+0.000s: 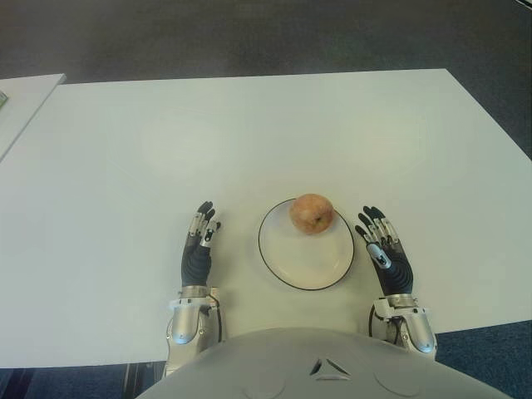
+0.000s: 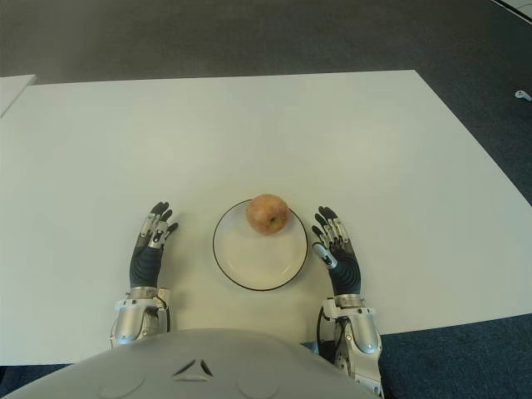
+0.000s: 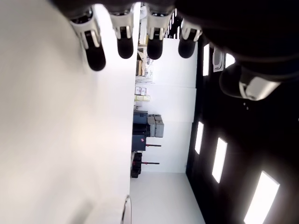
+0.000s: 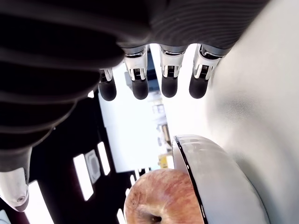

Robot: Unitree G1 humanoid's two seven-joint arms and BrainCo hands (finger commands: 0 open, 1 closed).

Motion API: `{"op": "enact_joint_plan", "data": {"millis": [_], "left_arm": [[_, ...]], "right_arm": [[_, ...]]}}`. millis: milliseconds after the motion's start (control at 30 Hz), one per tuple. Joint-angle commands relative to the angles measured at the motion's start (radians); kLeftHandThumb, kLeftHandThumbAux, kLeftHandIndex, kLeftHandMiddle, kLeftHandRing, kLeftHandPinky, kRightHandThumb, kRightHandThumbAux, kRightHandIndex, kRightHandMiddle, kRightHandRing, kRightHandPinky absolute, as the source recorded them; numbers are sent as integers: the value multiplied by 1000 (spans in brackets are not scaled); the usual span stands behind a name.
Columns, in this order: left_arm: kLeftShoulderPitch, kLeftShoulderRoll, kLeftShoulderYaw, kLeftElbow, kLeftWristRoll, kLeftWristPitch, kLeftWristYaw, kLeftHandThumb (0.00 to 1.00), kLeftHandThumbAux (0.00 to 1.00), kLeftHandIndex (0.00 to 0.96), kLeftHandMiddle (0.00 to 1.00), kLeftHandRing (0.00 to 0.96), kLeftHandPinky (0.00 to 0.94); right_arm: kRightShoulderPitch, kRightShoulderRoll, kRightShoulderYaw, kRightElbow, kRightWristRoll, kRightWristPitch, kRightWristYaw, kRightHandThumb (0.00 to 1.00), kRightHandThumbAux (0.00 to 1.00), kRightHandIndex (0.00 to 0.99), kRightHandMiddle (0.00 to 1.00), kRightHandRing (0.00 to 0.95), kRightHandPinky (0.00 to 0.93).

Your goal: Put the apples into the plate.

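- The white table (image 1: 249, 133) fills most of the head views; its far edge runs straight across the top, with dark floor (image 1: 249, 33) beyond it.
- The table's right edge slants down toward the robot's right, and dark floor shows past it as well.
- A second pale surface (image 1: 21, 104) shows at the far left, split from the table by a narrow gap.
- Wide bare tabletop lies ahead of both hands and out to either side.
- The plate (image 1: 287, 270), white with a thin dark rim, sits near the table's near edge, between the two hands.
- One apple (image 1: 312, 214), reddish with a yellow patch, lies in the plate at its far rim, toward the right side.
- The rest of the plate is bare white.
- The left hand (image 1: 198, 249) shows to the left of the plate, clear of its rim, fingers (image 3: 125, 44) straight and lightly spread, holding nothing.
- The right hand (image 1: 386, 253) shows just beside the plate's right rim, fingers (image 4: 139, 86) extended and spread, holding nothing.
- In the right wrist view the apple and the plate's rim lie just beyond that hand's fingertips, apart from them.
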Motion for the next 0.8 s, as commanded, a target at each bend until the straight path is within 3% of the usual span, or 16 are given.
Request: {"op": "enact_joint_plan", "data": {"millis": [33,233,300,500,700,800], "left_arm": [[31,-26,-28,66,-13,-8,-6,2,259,3,2,0,23],[93,-88,-118,87,70,-107,70,0,267,1,11,2,54],[134,-81,-148,52,117,-114,108,0,280,0,11,4,58],[181,-59,-219,23,154,-118,169,0,325,0,6,5,53],[182,-37,-248,4,156,-92,187,0,357,0,0,0,29],[191,-19,-260,-49,156,-39,173,0,383,0,0,0,25]], "right_arm": [[17,-11,4,28,-20,57,-11,176,552,91,58,2,9],[27,-24,4,13,-11,75,-6,178,559,101,57,1,8],[32,-26,4,4,-6,82,-6,179,571,94,51,0,10],[43,-35,1,-22,11,109,0,188,596,83,45,0,15],[47,-42,-5,-37,11,134,0,186,604,66,45,1,9],[51,-47,-4,-47,-20,128,-14,176,607,48,34,0,3]]}}
